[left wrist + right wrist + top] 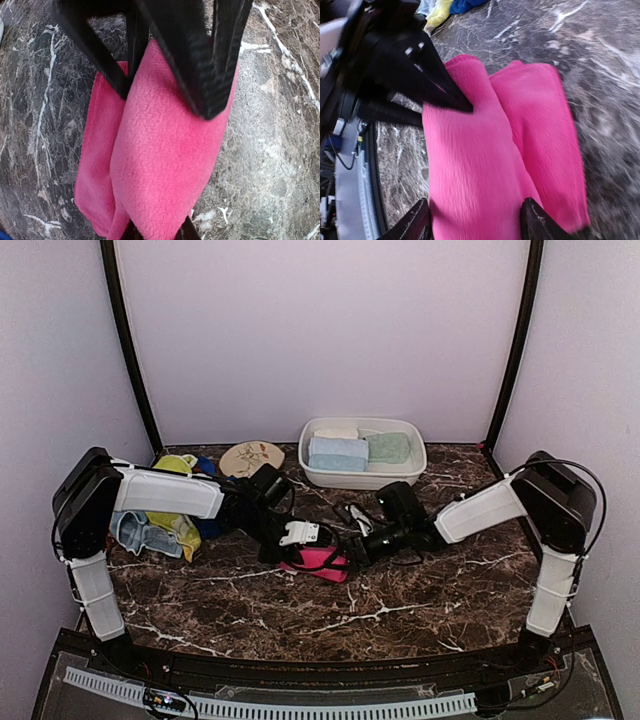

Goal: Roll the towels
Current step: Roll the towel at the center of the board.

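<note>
A hot pink towel (318,562) lies on the marble table, folded into a thick roll with a second fold beside it. My left gripper (300,540) is shut on the roll's left end. In the left wrist view the gripper (159,232) has a fingertip on each side of the towel (165,160). My right gripper (352,548) is open around the opposite end. In the right wrist view the gripper (475,225) straddles the towel (470,170), and the left gripper's black fingers (437,87) press on the far end.
A white basin (412,472) at the back holds rolled pale blue (338,453) and mint (388,447) towels. A pile of yellow-green, pale blue and royal blue towels (160,532) lies at the left under my left arm. An oval floral disc (250,458) lies behind it.
</note>
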`<state>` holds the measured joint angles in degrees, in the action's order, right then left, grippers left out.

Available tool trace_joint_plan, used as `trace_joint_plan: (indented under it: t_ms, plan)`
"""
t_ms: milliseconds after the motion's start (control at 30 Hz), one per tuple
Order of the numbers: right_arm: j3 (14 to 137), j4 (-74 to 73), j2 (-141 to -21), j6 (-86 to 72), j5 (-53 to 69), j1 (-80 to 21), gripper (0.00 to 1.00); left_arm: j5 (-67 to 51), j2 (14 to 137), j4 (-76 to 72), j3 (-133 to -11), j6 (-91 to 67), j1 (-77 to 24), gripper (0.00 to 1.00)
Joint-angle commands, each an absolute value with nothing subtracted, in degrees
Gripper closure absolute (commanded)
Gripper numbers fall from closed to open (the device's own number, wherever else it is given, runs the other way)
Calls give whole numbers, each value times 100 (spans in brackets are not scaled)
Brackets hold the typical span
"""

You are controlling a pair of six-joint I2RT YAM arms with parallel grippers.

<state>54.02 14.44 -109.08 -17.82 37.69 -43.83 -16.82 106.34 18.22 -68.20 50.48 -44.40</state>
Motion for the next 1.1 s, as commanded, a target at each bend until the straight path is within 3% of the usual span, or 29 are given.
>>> trace_joint_plan:
  t_ms: [0, 67, 100, 133, 167, 400, 533, 667, 767, 900, 1067]
  plan:
    - [4619, 1779, -10100, -1521, 2665, -4342, 38, -2402, 10968, 3391, -7310, 4806, -4257, 100]
    - [4368, 1899, -9693, -1263, 2194, -4346, 32, -2638, 11032, 3826, -7452, 4833, -4246, 100]
    - [4289, 1841, -9507, -1125, 1972, -4349, 24, -2711, 11036, 3975, -7479, 4832, -4246, 100]
    - [4212, 1757, -9334, -943, 1761, -4367, 4, -2756, 11036, 4153, -7494, 4845, -4247, 100]
    - [4133, 1663, -9200, -758, 1514, -4410, 0, -2817, 11039, 4326, -7512, 4857, -4245, 100]
    - [3038, 2150, -7417, 1024, -993, -5557, 0, -2959, 11292, 5046, -7631, 4869, -4255, 100]
    - [2871, 2184, -6652, 447, -2400, -5784, 0, -3032, 11607, 5271, -7860, 4766, -4254, 100]
    - [2326, 2359, -5907, 190, -1480, -5632, 0, -3072, 11859, 5403, -8081, 4692, -4231, 100]
    - [2544, 1632, -5972, 1071, -1023, -5991, 0, -3107, 12064, 5594, -8246, 4693, -4168, 100]
    - [2832, 963, -6467, 2495, -1944, -7133, 0, -3130, 12291, 5728, -8389, 4663, -4086, 100]
    - [3100, 1433, -7473, 3934, -2811, -8003, 5, -3170, 12539, 5858, -8549, 4636, -4013, 100]
